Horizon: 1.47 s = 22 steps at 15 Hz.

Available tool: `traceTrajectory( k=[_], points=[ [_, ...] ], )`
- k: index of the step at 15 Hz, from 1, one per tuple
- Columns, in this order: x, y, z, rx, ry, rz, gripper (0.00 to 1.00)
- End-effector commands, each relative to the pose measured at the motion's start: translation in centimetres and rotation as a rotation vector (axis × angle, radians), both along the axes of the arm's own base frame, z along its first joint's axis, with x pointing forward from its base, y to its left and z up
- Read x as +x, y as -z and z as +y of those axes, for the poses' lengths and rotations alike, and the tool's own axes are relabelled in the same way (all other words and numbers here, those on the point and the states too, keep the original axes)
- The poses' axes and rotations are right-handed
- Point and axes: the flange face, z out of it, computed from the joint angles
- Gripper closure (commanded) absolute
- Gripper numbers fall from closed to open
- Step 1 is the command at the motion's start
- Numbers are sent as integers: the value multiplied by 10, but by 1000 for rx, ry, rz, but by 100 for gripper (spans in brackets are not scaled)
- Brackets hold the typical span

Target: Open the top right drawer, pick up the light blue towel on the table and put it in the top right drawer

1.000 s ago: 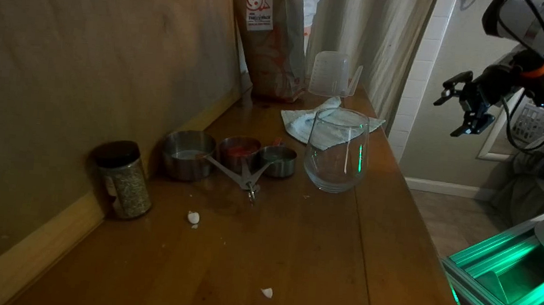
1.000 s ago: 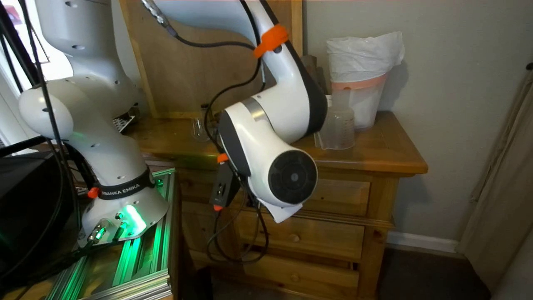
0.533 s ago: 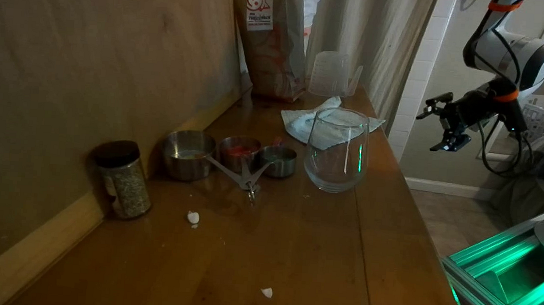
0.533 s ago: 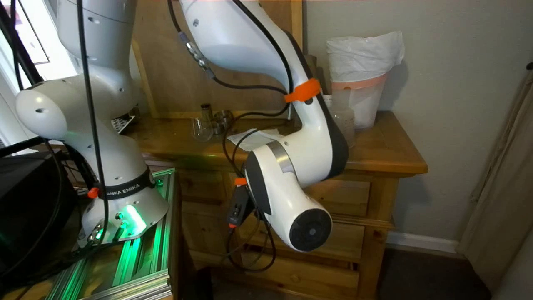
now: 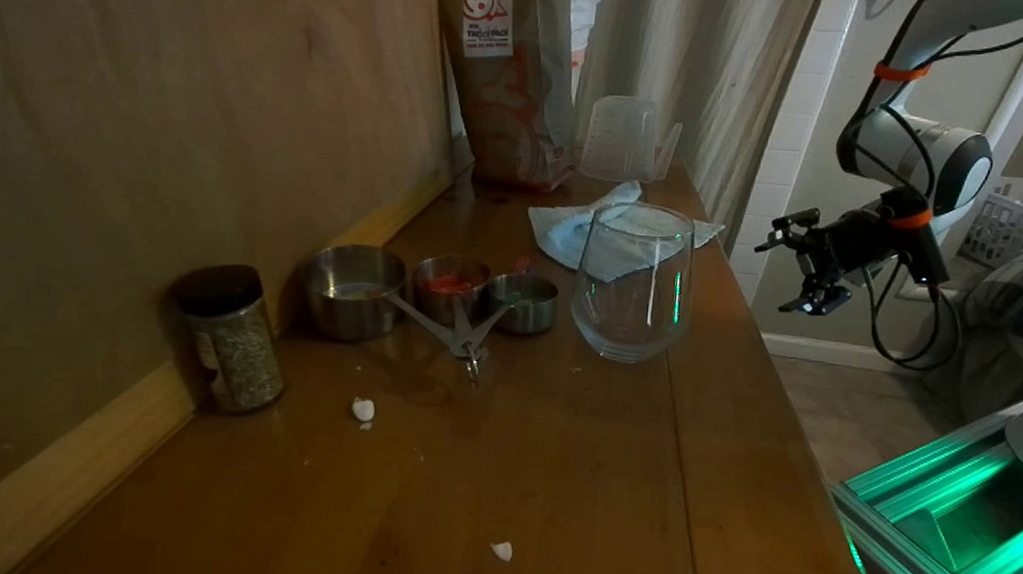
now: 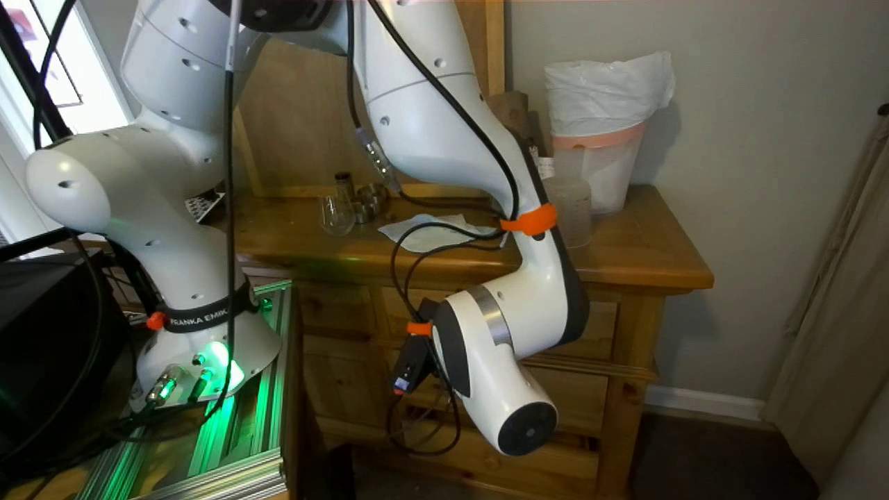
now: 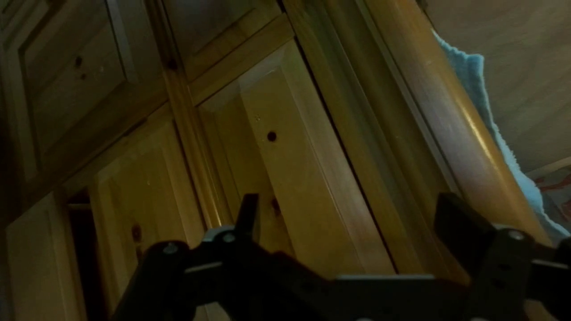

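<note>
The light blue towel (image 5: pixel 560 229) lies crumpled on the wooden table (image 5: pixel 425 497), partly behind a clear glass. Its edge (image 7: pixel 475 84) shows past the tabletop's rim in the wrist view. Below that rim, the top right drawer (image 7: pixel 294 160) sits flush in the dresser; in an exterior view the arm covers much of this drawer (image 6: pixel 599 330). My gripper (image 5: pixel 773 278) hangs in the air off the table's side, lower than the towel in that picture. In the wrist view the gripper (image 7: pixel 348 200) faces the drawer front, fingers wide apart, nothing between them.
The clear glass (image 5: pixel 630 322) stands right before the towel. Metal measuring cups (image 5: pixel 353 294), a spice jar (image 5: pixel 238 340), a paper bag (image 5: pixel 512 89) and a plastic jug (image 5: pixel 621 142) share the tabletop. A dark gap (image 7: pixel 82 249) shows among the lower drawers.
The arm has swung leftward and down in an exterior view, bringing my gripper closer to the table's side. It has uncovered the towel in an exterior view. The fingers have stayed apart.
</note>
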Motion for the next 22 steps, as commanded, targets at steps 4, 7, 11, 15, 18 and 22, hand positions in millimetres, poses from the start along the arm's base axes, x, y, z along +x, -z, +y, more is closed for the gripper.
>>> traceTrajectory(
  k=[4, 7, 11, 15, 18, 22],
  points=[
    [2, 6, 6, 22, -23, -13, 0],
    [5, 16, 19, 25, -67, -115, 0],
    [6, 34, 29, 23, -125, -251, 0],
    [15, 41, 31, -7, -171, -423, 0],
    [26, 43, 37, 4, -185, -485, 0],
    [23, 37, 36, 10, -199, -460, 0]
  ],
)
